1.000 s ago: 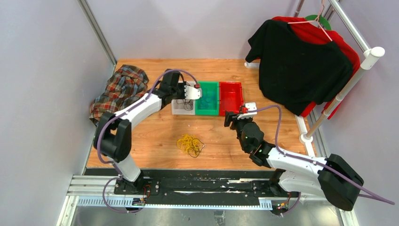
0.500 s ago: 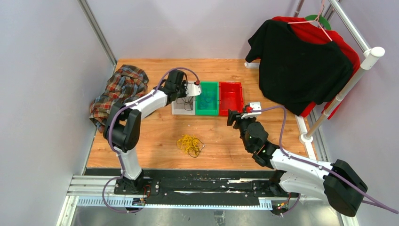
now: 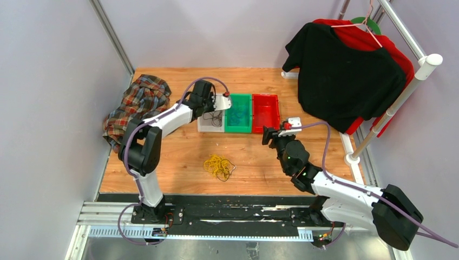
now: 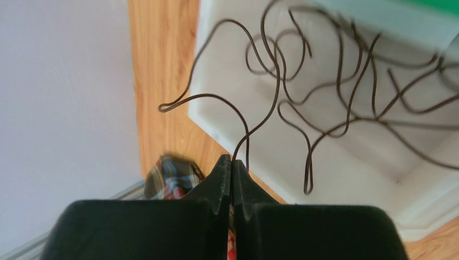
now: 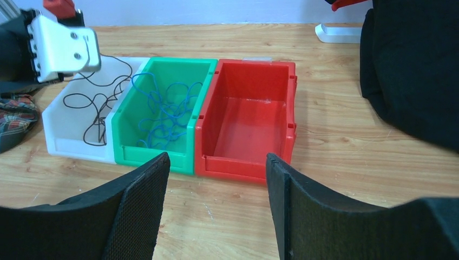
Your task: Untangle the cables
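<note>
My left gripper (image 4: pixel 233 161) is shut on one dark brown cable (image 4: pixel 275 89), which rises from its tips and loops over the far rim of the white bin (image 4: pixel 201 65). Several more dark cables (image 5: pixel 89 103) lie in that white bin (image 3: pixel 205 125). Blue cables (image 5: pixel 168 108) lie in the green bin (image 3: pixel 238 125). A tangle of yellow cables (image 3: pixel 219 166) lies on the table in front of the bins. My left gripper (image 3: pixel 215 106) hangs over the white bin's left part. My right gripper (image 5: pixel 216 162) is open and empty, well above the table before the red bin (image 5: pixel 243 130).
A crumpled plaid shirt (image 3: pixel 138 103) lies at the table's left edge. A black shirt (image 3: pixel 346 70) and a red one hang on a white rack at the right, its foot (image 3: pixel 353 157) on the table. The three bins stand side by side at mid-table.
My left arm sank a little over the white bin and is still moving. My right gripper shifted slightly right and towards the red bin.
</note>
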